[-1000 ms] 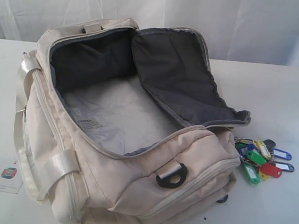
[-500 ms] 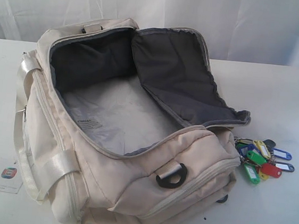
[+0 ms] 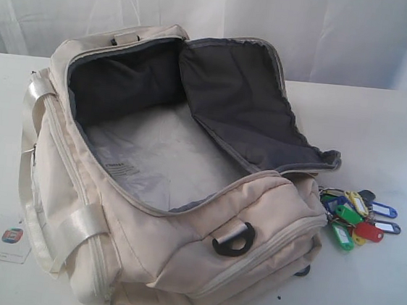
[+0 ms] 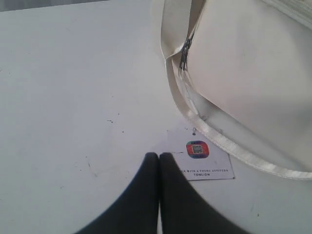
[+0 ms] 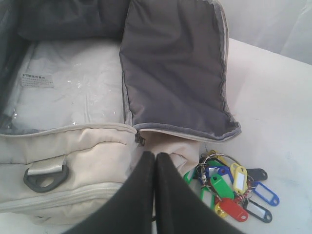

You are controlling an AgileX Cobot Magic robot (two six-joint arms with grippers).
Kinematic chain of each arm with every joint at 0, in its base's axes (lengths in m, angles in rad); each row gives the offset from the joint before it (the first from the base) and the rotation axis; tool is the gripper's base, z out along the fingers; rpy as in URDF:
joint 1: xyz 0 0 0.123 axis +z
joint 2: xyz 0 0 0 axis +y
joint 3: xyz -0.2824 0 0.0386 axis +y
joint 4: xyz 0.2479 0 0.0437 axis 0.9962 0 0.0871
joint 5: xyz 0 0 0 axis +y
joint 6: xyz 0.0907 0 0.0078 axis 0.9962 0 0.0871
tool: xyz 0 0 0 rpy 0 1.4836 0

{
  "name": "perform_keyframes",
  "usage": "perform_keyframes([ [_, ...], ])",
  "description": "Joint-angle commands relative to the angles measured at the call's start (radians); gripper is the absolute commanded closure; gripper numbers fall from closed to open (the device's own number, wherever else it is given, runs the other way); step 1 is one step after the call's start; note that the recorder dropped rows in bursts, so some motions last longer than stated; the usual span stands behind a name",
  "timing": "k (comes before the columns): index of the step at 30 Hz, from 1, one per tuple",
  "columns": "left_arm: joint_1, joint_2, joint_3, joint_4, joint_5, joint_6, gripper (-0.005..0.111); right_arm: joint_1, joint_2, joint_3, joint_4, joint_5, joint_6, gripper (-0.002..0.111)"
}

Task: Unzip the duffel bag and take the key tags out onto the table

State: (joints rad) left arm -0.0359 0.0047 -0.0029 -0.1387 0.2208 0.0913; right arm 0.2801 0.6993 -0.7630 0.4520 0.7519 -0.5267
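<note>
The table [image 3: 379, 142] is spreading broad, white and flat under everything. On it the duffel bag [image 3: 271, 203] is sitting unzipped, its main mouth gaping and its grey-lined flap [image 3: 245, 106] folding back toward 2 o'clock in the exterior view. The compartment is showing only its pale floor. The cloth is sagging and creasing, so it will likely handle as soft and light, shifting if tugged.

The left gripper [image 4: 159, 156] is hovering over bare tabletop with its two fingers pressed together and nothing between them. The right gripper [image 5: 155, 155] is likewise closed on nothing, pointing at the bag's end wall near the tags.

The key tags [image 3: 357, 216] are lying on the table at about 4 o'clock from the bag's centre, just beside its end wall. Whether they are touching it cannot be told. They look light and hard, and loose on their rings, so likely to splay and slide. The metal rings at the cluster's middle are offering the surest hold.

A paper card [image 3: 6, 242] is resting at 8 o'clock. A black D-ring [image 3: 234, 239] is hanging at 5 o'clock.
</note>
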Motion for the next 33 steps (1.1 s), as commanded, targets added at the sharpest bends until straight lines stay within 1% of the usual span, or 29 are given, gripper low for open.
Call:
perform_keyframes([
  [1,0.003,-0.005,0.003,-0.011,0.009,-0.063,0.106,-0.002,-0.008,0.005,0.002,-0.006,-0.011,0.108],
  [33,0.003,-0.005,0.003,-0.013,0.007,-0.065,0.106,0.011,-0.008,0.005,-0.002,-0.004,-0.011,0.108],
])
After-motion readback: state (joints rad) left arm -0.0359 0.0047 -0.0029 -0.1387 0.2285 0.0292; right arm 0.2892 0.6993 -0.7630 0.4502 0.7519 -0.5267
